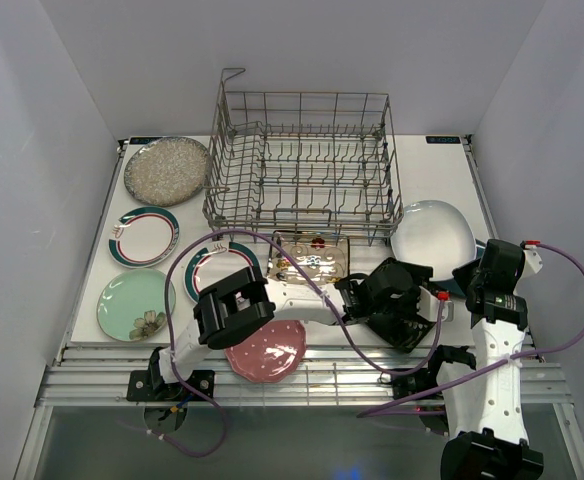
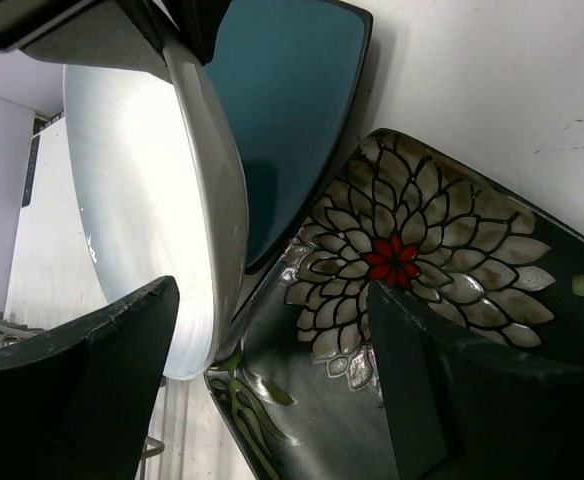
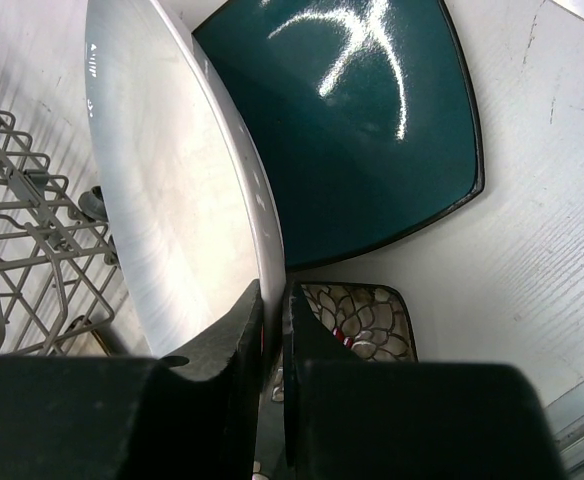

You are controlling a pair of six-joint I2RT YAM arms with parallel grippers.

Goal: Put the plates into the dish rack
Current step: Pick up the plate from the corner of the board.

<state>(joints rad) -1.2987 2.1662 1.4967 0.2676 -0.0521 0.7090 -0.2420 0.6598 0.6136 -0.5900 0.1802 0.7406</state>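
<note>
Right pincer (image 3: pixel 272 300) is clamped tight on the rim of the white oval plate (image 3: pixel 172 180), which sits at 4 o'clock from the dish rack (image 1: pixel 302 160), on the counter's (image 1: pixel 432 170) 3 o'clock side. The plate is tipped only slightly, hollow face turned up. In the right wrist view its long axis runs from the pincer at 6 o'clock up to about 11.

Left pincer (image 2: pixel 272 300) hangs close by with its fingers wide apart, gripping nothing.

The danger is that thin rim pinch. A long plate held at one end could swivel or slip, dropping onto the teal square plate (image 3: pixel 362 130) or the black floral square plate (image 2: pixel 402 260) beneath. A nudge from the left pincer could set that off too.
</note>
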